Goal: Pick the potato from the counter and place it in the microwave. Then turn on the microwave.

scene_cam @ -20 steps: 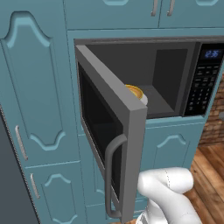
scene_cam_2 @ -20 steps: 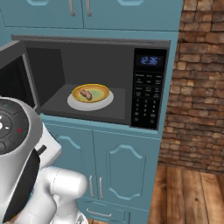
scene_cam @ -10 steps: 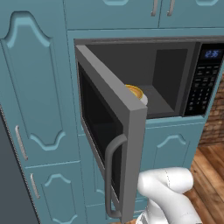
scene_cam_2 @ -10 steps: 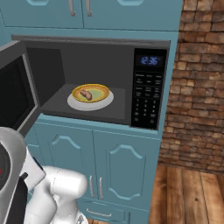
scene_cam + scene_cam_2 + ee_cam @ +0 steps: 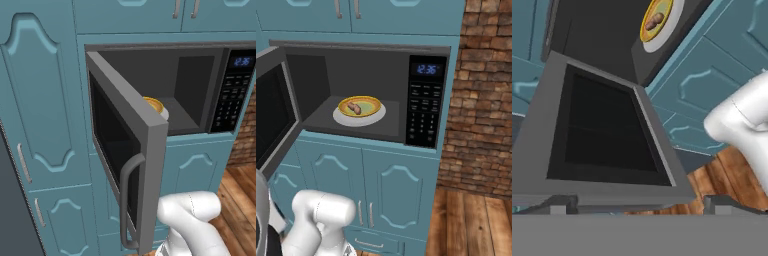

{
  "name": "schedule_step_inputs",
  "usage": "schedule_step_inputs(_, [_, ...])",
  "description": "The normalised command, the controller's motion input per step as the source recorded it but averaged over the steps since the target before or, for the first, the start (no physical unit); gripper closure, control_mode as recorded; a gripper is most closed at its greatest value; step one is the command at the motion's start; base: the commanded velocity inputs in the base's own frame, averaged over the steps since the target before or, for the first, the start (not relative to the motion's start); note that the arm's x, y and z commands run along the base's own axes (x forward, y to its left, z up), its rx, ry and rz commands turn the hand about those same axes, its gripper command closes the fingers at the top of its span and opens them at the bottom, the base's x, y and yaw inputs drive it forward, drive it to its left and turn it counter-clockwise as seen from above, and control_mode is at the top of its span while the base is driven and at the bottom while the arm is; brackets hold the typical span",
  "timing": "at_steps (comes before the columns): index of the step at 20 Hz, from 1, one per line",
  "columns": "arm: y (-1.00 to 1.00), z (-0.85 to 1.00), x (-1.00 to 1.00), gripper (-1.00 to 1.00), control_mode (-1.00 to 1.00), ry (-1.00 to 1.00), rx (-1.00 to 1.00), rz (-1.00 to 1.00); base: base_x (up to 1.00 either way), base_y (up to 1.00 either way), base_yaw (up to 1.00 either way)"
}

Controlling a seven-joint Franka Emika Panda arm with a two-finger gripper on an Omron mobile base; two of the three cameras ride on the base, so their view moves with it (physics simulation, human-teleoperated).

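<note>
Potato (image 5: 354, 108) placement looks done: you can see it resting on the yellow plate (image 5: 372, 105) inside the microwave (image 5: 428, 55). Your tool (image 5: 640, 206) stands wide apart, empty, near the open door (image 5: 131, 130), apparently; closing and starting remain.

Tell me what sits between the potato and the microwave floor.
In the right base view, the potato lies on a yellow-rimmed plate, which rests on a white turntable on the microwave floor.
</note>
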Motion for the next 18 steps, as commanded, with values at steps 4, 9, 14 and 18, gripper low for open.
schedule_step_inputs(4, [0.19,0.0,-0.27,-1.0,-1.0,0.05,0.06,0.08,0.0,0.0,0.0])
schedule_step_inputs(9, [0.22,0.0,-0.28,-1.0,-1.0,0.05,0.04,0.11,0.0,0.0,0.0])
schedule_step_inputs(14, [0.21,0.0,-0.24,-1.0,-1.0,0.09,0.12,0.1,0.0,0.0,0.0])
schedule_step_inputs(18, [0.22,-0.01,-0.2,-1.0,-1.0,0.14,0.14,0.13,0.0,0.0,0.0])
